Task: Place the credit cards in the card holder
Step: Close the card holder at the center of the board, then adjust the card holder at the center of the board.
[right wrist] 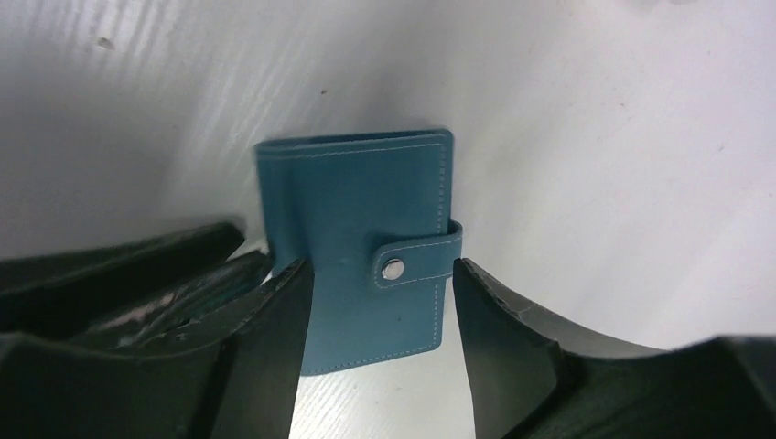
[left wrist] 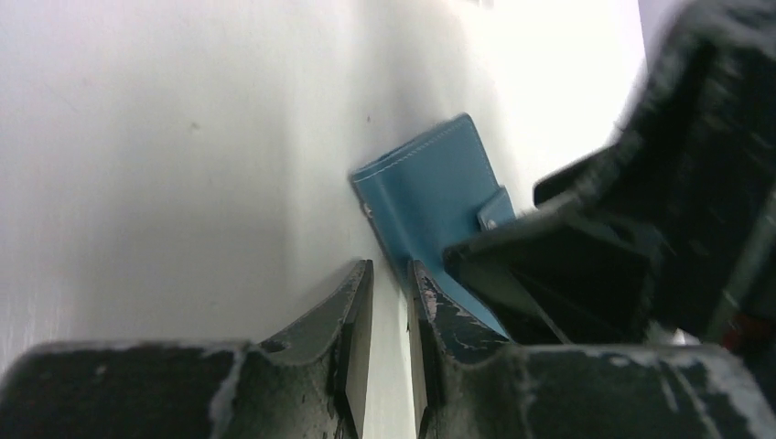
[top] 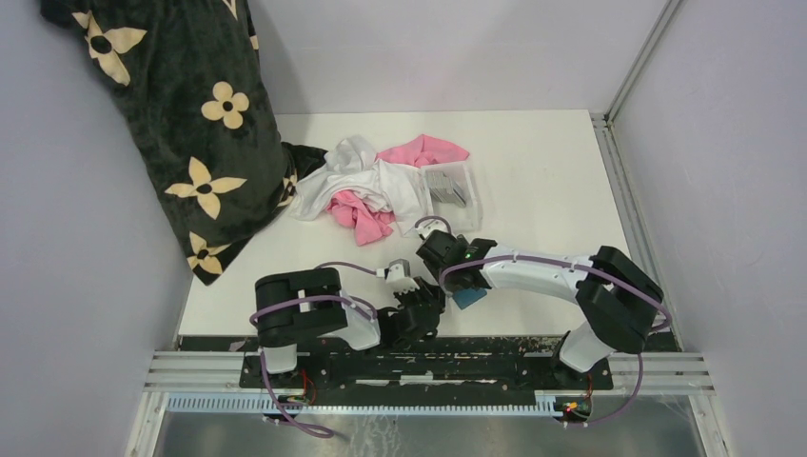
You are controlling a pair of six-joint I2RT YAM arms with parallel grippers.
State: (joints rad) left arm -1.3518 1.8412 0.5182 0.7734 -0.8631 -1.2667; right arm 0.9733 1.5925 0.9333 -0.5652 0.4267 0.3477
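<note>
The card holder (right wrist: 357, 210), a teal-blue wallet, lies flat on the white table, folded shut with its strap snapped. My right gripper (right wrist: 380, 274) hangs just above it, open, one finger on each side of its near half, holding nothing. My left gripper (left wrist: 392, 270) sits low beside the wallet's left edge. Its jaws are only a narrow gap apart, with bare table showing between them. Grey credit cards (top: 445, 186) lie in a clear plastic tray (top: 473, 190) farther back. In the top view the wallet (top: 468, 297) peeks out beside both grippers.
A heap of white and pink cloth (top: 366, 186) lies left of the tray. A black blanket with cream flowers (top: 190, 143) hangs at the back left. The right gripper's dark body (left wrist: 677, 183) crowds close to my left gripper.
</note>
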